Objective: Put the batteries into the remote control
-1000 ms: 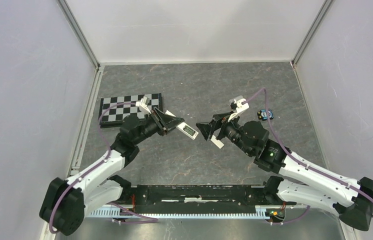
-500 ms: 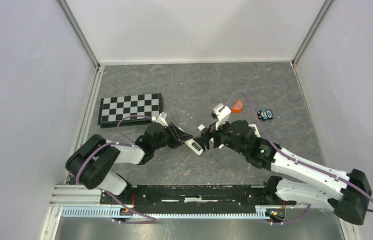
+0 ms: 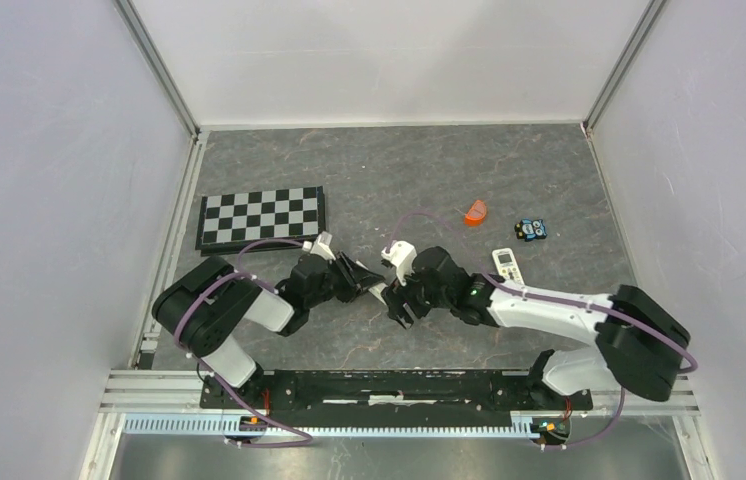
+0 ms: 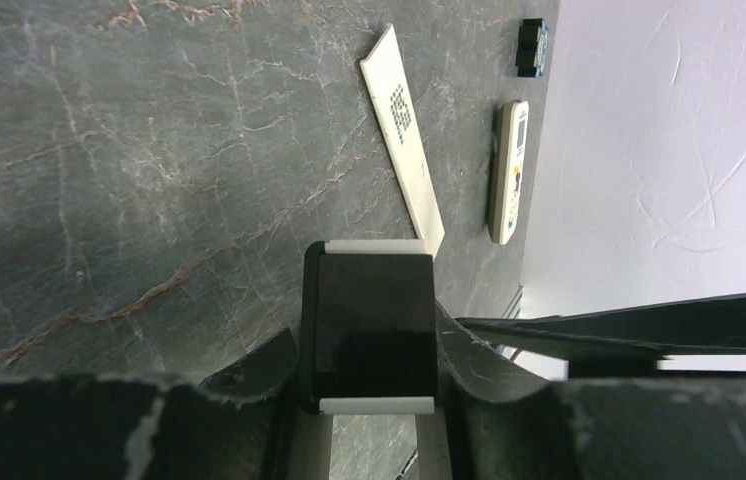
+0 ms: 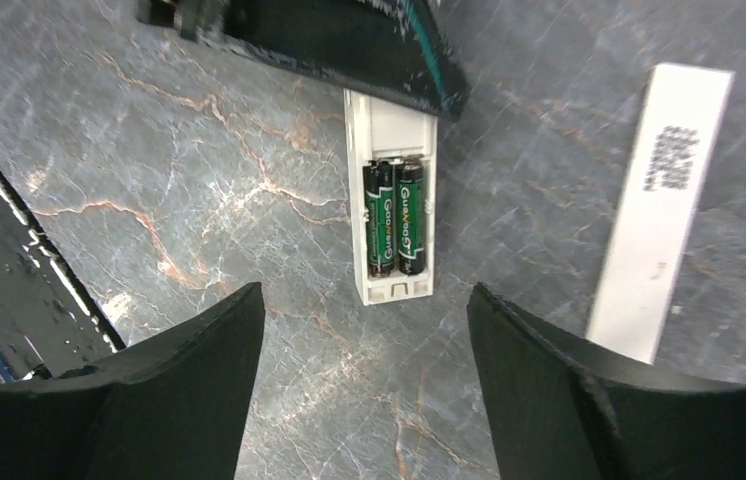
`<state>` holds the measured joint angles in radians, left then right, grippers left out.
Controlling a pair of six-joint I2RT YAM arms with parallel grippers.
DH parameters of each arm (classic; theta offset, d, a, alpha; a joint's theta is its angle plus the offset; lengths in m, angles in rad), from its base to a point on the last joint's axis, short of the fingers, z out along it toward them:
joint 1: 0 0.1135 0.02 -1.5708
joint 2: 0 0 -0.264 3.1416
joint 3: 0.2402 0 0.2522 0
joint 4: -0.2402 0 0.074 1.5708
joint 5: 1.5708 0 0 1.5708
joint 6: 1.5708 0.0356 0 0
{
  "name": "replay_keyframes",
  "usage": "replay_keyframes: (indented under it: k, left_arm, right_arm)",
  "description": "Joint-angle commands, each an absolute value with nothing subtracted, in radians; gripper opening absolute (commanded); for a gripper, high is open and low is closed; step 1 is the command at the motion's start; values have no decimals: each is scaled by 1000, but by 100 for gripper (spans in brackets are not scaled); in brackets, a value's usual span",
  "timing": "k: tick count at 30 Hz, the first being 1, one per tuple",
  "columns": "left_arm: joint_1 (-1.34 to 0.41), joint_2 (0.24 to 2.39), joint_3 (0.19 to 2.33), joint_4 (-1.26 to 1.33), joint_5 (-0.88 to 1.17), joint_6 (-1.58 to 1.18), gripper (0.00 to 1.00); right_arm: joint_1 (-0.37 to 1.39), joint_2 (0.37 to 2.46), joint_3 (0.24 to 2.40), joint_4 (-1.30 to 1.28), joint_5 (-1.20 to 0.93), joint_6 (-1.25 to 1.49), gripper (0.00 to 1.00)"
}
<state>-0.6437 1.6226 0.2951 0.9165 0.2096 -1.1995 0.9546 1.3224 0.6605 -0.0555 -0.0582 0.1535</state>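
- Top view: you are looking at the left gripper [image 3: 367, 280] and the right gripper [image 3: 396, 303] meeting nose to nose near the front middle of the table [image 3: 369, 170].
  - The left gripper is clamping the remote control [image 3: 381, 292], whose pale end is showing between the two grippers.
  - Farther back, a checkerboard [image 3: 261, 217], an orange piece [image 3: 475, 211] and a small dark toy [image 3: 530, 229] are lying well apart.
  - A second handset [image 3: 506, 265] is lying just beside the right forearm.
- Left wrist view: the left gripper's own dark fingers are filling the bottom, and you cannot make out the held remote control clearly here.
  - Beyond them a pale strip [image 4: 404, 165] is lying flat, apart from the second handset.
- Right wrist view: the right gripper's fingers are standing wide apart and gripping nothing.
  - The remote control's open end is lying just ahead of them.
  - The batteries [image 5: 394, 215] are sitting side by side in its recess, green labels up.
  - A finger of the left gripper is covering the far end.
  - You cannot tell whether the remote control is resting on the table.
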Motion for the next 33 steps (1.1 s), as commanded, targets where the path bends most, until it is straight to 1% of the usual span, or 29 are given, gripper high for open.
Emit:
replay_keyframes:
  k: [1, 5, 7, 10, 12, 14, 16, 18, 20, 22, 24, 26, 27, 28, 30, 32, 33]
  left_arm:
    - [-650, 1647, 263, 954, 144, -1213, 30]
    - [-651, 1638, 243, 959, 137, -1215, 33]
    - [-650, 1636, 239, 963, 140, -1212, 33]
    - [-651, 1640, 233, 979, 146, -1211, 34]
    - [-650, 1640, 232, 987, 149, -1208, 34]
    - [-650, 1639, 228, 1000, 149, -1208, 35]
    - [-650, 1635, 223, 1006, 148, -1209, 37]
    - [-650, 1628, 223, 1006, 146, -1209, 40]
    - [-650, 1616, 219, 1006, 144, -1206, 45]
    - [-650, 1599, 216, 995, 139, -1203, 51]
    - [-650, 1569, 215, 969, 131, -1202, 60]
    - [-649, 1518, 217, 900, 115, -1206, 73]
    - [-648, 1478, 226, 825, 106, -1212, 80]
    - [-648, 1432, 243, 741, 96, -1211, 85]
    - [-647, 1329, 286, 516, 54, -1190, 91]
    - [-646, 1223, 333, 256, -47, -1164, 96]
    - [-643, 1171, 349, 169, -87, -1146, 97]
  right_arm:
    - [947, 1411, 721, -8, -118, 127, 75]
    - [941, 1468, 749, -8, -71, 111, 67]
    - [934, 1493, 764, -8, -85, 82, 66]
    - [920, 1543, 795, -8, -132, 45, 62]
    - [903, 1580, 819, -7, -186, 32, 56]
    - [893, 1613, 842, -17, -229, 17, 49]
    - [890, 1633, 859, -32, -235, 9, 43]
    - [890, 1635, 860, -27, -232, 9, 35]
    - [890, 1632, 859, -17, -233, -27, 28]
    - [890, 1631, 864, -26, -228, -47, 21]
    - [890, 1636, 876, -54, -215, -79, 16]
    - [889, 1632, 884, -88, -192, -116, 15]
    - [889, 1629, 886, -110, -189, -143, 15]
    - [890, 1620, 886, -127, -187, -171, 15]
    - [890, 1594, 873, -142, -200, -222, 14]
    - [890, 1572, 865, -164, -198, -266, 14]
    - [890, 1562, 865, -177, -192, -282, 14]
